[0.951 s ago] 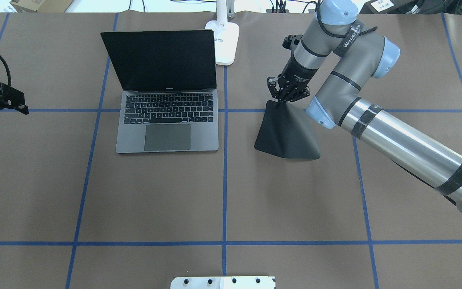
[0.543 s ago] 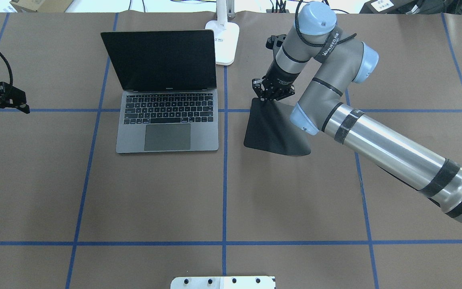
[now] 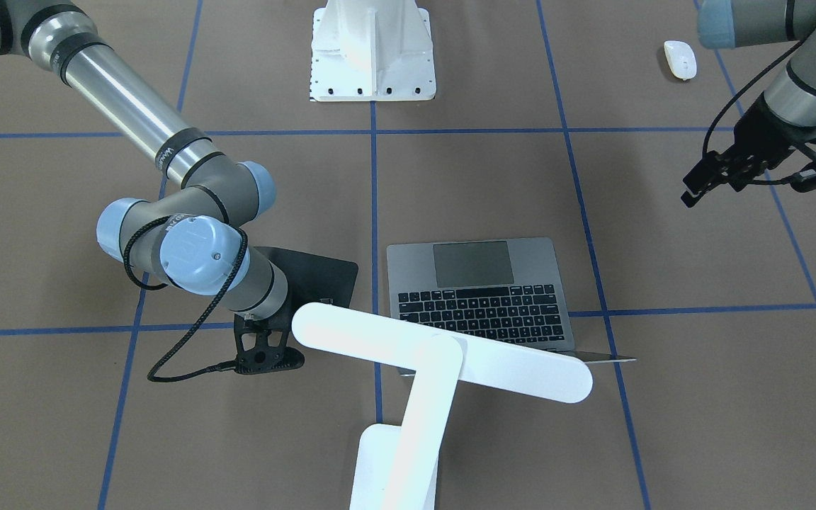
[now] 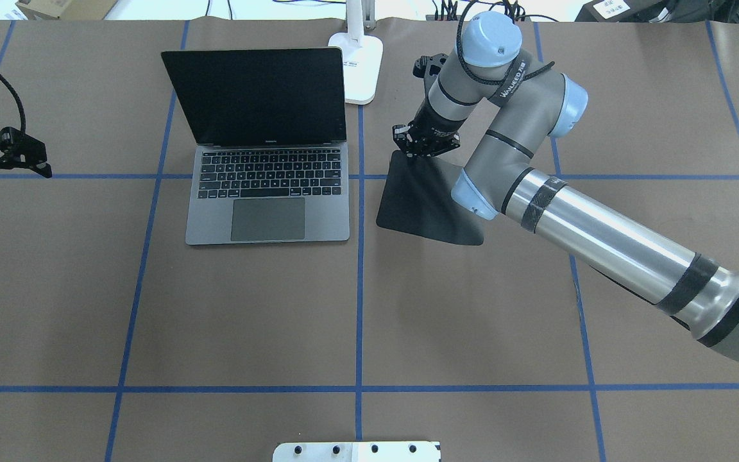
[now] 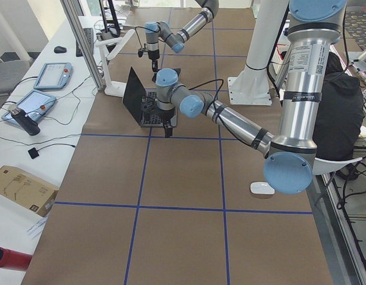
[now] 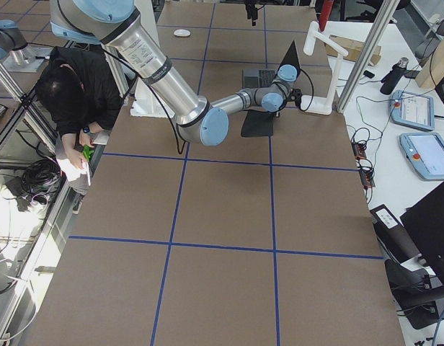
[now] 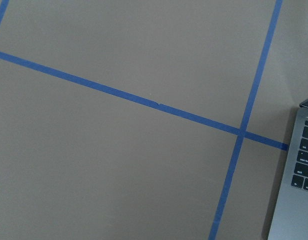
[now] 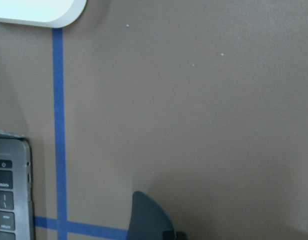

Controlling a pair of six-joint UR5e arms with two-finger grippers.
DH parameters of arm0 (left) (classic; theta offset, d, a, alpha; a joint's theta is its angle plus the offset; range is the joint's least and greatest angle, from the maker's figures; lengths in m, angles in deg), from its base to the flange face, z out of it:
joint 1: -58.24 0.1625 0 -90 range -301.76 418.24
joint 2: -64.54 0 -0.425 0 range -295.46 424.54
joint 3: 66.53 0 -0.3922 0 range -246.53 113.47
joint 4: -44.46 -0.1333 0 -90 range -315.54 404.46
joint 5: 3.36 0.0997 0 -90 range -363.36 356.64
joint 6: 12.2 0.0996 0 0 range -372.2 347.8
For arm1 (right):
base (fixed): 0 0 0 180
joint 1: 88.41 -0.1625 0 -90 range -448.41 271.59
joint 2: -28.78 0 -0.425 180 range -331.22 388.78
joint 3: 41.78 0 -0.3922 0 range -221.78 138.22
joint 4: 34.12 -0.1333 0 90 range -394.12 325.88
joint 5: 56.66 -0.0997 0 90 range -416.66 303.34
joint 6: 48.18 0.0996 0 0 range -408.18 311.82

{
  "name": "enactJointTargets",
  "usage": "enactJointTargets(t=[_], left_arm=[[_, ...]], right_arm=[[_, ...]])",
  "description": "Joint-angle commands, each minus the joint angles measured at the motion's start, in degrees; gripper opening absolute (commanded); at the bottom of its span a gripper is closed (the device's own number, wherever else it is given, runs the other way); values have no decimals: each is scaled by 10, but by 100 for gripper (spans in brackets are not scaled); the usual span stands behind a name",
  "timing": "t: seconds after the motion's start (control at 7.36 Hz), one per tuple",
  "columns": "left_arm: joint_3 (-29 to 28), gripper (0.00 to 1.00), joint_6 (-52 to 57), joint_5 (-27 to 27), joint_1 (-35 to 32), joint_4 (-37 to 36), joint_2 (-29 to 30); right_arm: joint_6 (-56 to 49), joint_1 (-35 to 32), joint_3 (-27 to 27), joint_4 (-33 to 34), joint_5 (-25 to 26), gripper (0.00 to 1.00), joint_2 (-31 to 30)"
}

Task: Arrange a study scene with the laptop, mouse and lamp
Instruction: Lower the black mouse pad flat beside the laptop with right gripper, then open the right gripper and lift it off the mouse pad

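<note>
Right gripper (image 4: 425, 142) of mine is pinched on the far corner of the black mat (image 4: 417, 205); I judge this is to lay it flat just beside the laptop (image 4: 267, 212) as a pad. The mouse (image 3: 680, 59) lies well apart, on my left side.

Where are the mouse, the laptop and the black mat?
mouse (image 3: 680, 59): exterior front-facing view, on the middle of its white shell.
laptop (image 4: 267, 219): overhead exterior view, on its grey trackpad.
black mat (image 4: 417, 202): overhead exterior view, on the bare part left of the arm.
</note>
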Motion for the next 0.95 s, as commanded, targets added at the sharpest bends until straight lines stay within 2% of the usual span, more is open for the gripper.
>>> enactJointTargets(t=[0.0,0.27,0.41,0.54,0.82], left_arm=[[-3,100,0,0,-1,0,4],[-4,100,0,0,-2,0,5],[-4,100,0,1,-4,0,5],[-4,100,0,1,-5,0,6],[-9,100,0,1,-8,0,11]], right_arm=[[-4,0,1,-2,3,0,10],[-6,2,0,-3,3,0,10],[-6,2,0,-7,7,67,10],[-6,2,-3,-9,19,100,11],[-7,-1,-4,-23,29,100,14]])
